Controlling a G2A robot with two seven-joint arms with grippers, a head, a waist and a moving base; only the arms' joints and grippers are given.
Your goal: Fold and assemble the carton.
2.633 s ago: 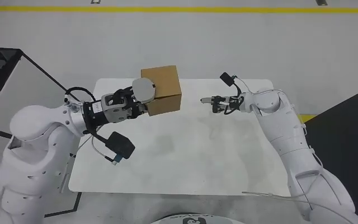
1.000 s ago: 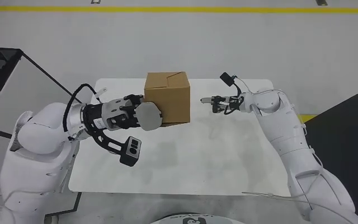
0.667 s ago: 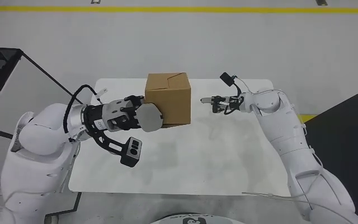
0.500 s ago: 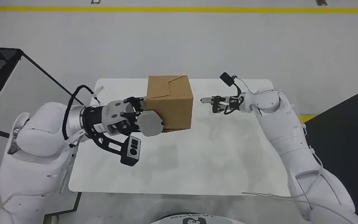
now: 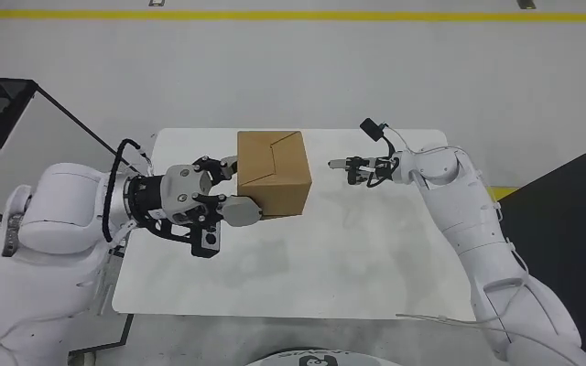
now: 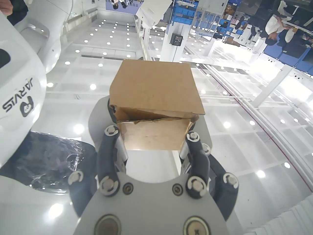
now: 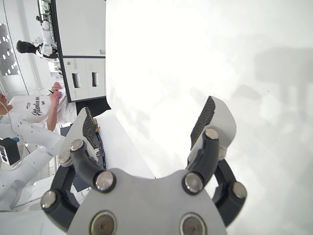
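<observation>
The brown carton point(image 5: 273, 171) is held up over the white table point(image 5: 366, 265), its top face showing interlocked flaps. My left gripper point(image 5: 240, 188) is shut on the carton's left side. In the left wrist view the carton point(image 6: 154, 94) sits between the two fingers point(image 6: 111, 145), with rough torn flap edges facing the camera. My right gripper point(image 5: 337, 166) hangs to the right of the carton, apart from it, and is open. In the right wrist view its pads point(image 7: 204, 118) stand wide with nothing between them.
The table's front half and right side are bare. A black-framed stand point(image 5: 27, 110) is off the table's left corner. A yellow floor line point(image 5: 293, 15) runs across the back.
My left arm has turned the carton over and carried it right and a little toward the front, so the flap face now looks up. The right arm has kept still.
</observation>
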